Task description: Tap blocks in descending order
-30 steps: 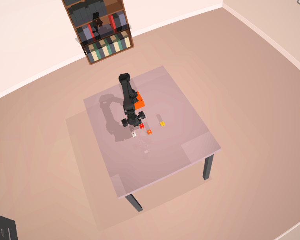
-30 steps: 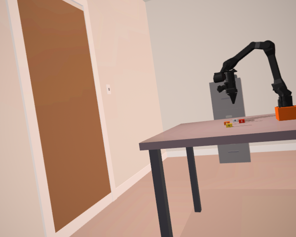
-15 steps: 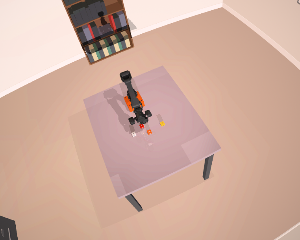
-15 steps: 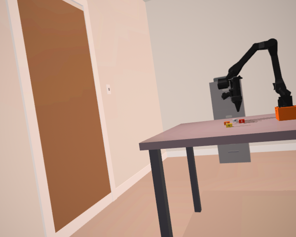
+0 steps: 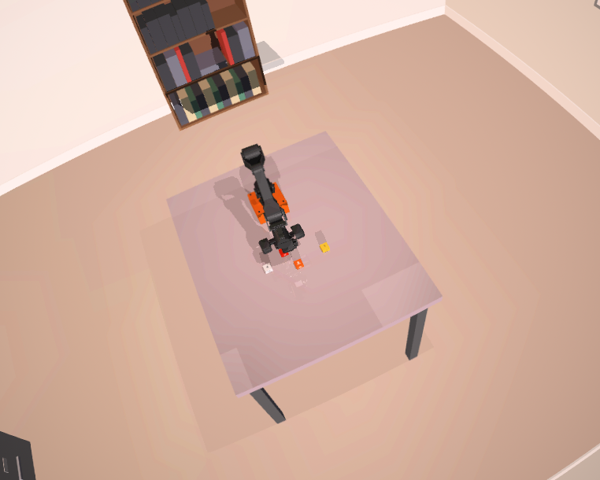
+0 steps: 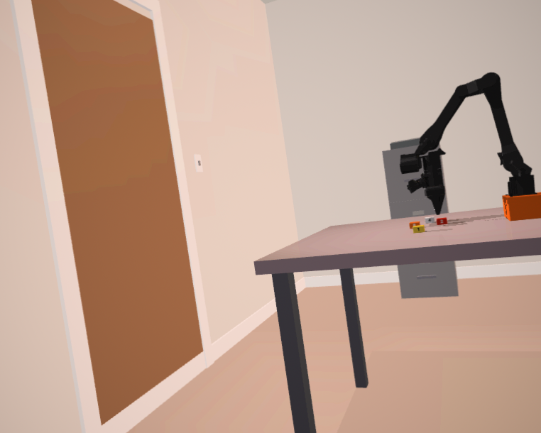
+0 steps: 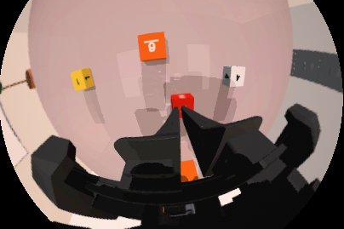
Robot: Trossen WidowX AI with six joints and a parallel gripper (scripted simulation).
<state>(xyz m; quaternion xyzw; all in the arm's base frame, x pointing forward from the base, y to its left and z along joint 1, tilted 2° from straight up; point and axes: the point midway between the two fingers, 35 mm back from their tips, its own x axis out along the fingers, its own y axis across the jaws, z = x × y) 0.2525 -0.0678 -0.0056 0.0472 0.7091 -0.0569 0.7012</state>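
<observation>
My gripper (image 6: 437,213) (image 7: 179,109) is shut and empty, pointing down with its tips just above the red block (image 5: 283,252) (image 6: 441,221) (image 7: 183,101). The tips cover part of this block in the wrist view, and its digit is unclear. The orange block (image 5: 298,264) (image 6: 414,225) (image 7: 151,47) shows a 6 or 9 with a bar. The white block (image 5: 267,268) (image 6: 429,219) (image 7: 234,77) shows a 4 and sits right of the tips in the wrist view. The yellow block (image 5: 324,247) (image 6: 418,229) (image 7: 83,79) shows a 1, at the left there.
The blocks stand close together on the pinkish table (image 5: 311,330) (image 6: 336,244). The arm's orange base (image 6: 532,206) is bolted behind them. A bookcase (image 5: 261,85) and a grey cabinet (image 6: 427,284) stand off the table.
</observation>
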